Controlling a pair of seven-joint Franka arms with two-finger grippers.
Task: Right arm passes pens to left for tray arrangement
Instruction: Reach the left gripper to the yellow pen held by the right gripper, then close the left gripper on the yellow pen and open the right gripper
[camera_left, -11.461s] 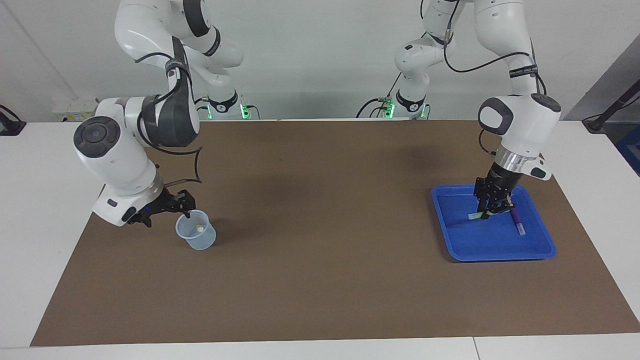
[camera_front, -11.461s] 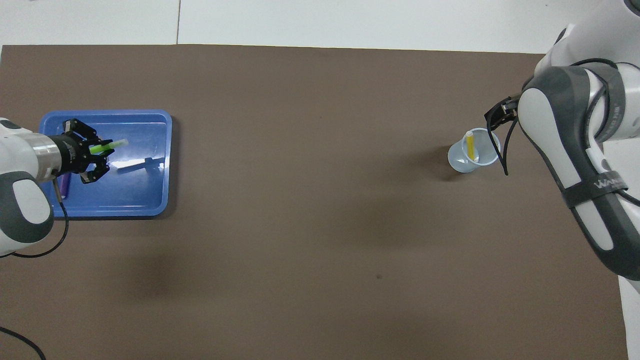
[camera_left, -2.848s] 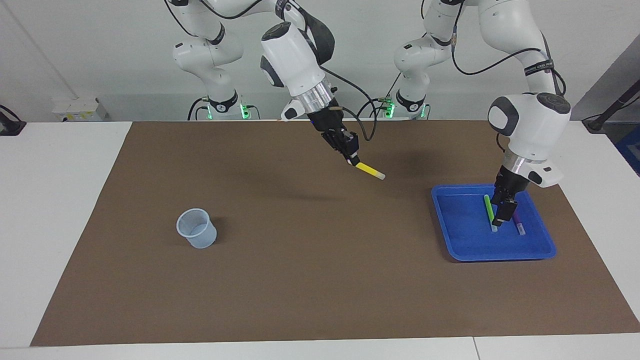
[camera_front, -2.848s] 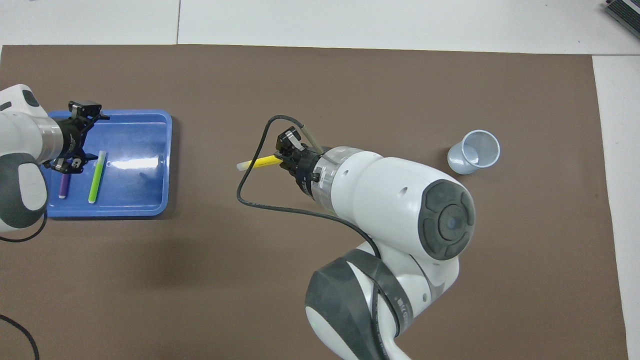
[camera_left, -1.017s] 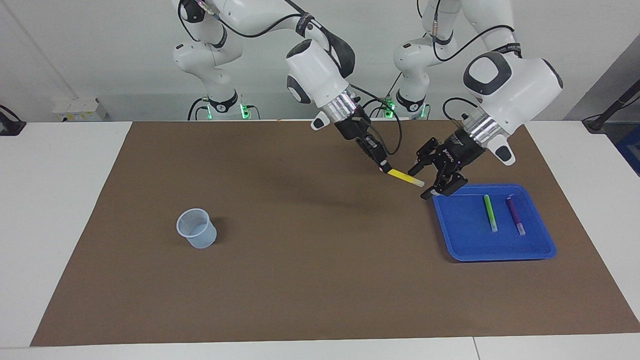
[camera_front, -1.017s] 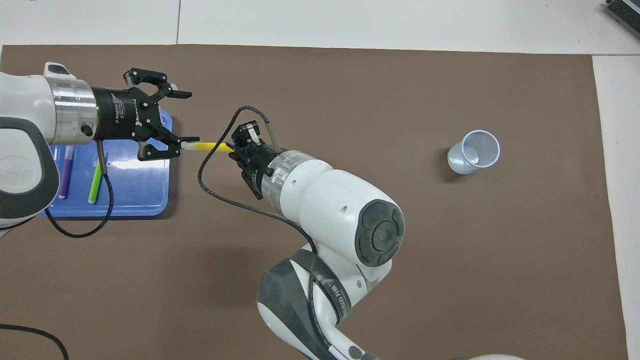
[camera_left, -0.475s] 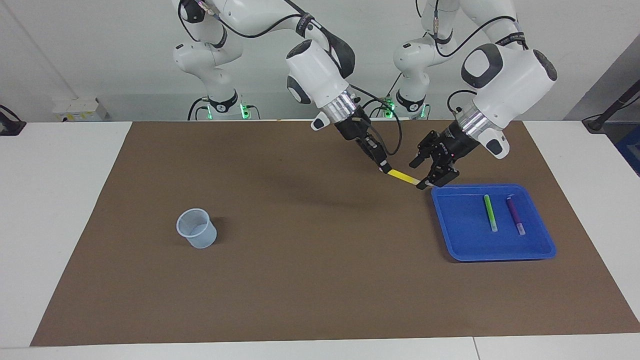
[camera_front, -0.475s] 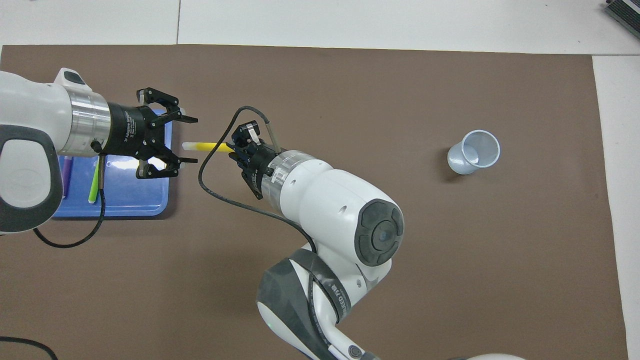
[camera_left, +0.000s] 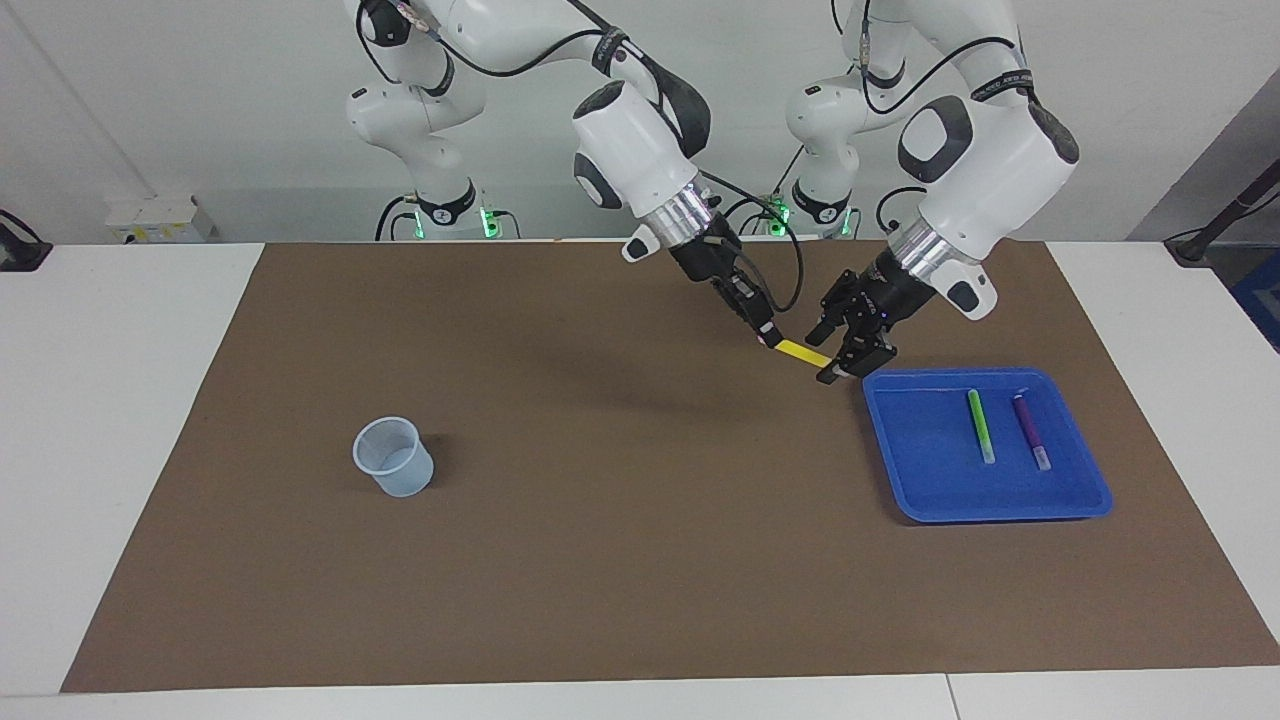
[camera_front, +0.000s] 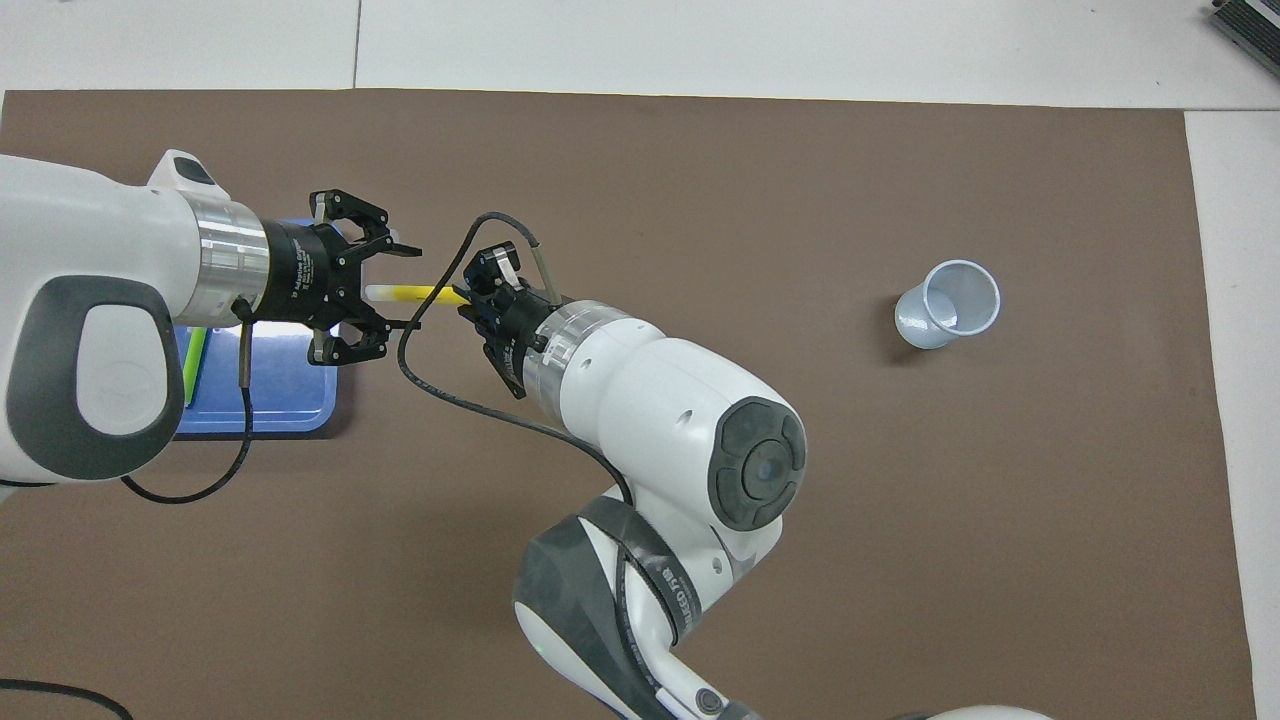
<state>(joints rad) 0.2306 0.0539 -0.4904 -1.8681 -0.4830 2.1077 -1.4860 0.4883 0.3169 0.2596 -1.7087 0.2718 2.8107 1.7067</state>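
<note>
White wall at the robots' end, white table (camera_left: 120, 420) with a brown mat (camera_left: 600, 520) covering most of it. I'm sweeping the facing view from its left edge across. First the pale translucent cup (camera_left: 393, 457), standing upright toward the right arm's end of the mat, about midway between the robots' edge and the edge away from them; it looks empty from overhead. Mid-table, the right gripper (camera_left: 765, 335) is up over bare mat, clamped on one end of the yellow pen (camera_left: 803, 353) and holding it out nearly level toward the left arm. The left gripper (camera_left: 838, 350) is right at the pen's whitish free end, fingers spread on either side of it and not closed on it as far as I can see. So the pen is carried by the right arm alone. Next, the blue tray (camera_left: 905, 480) sits toward the left arm's end, in from the corner away from the robots. The green pen (camera_left: 980, 425) and purple pen (camera_left: 1030, 430) lie flat in it, roughly parallel, slightly apart. My read: two of three pens are done, and the third is mid-handover. Left to do: left closes, right lets go, left carries yellow to the tray and lays it beside the green one.
</note>
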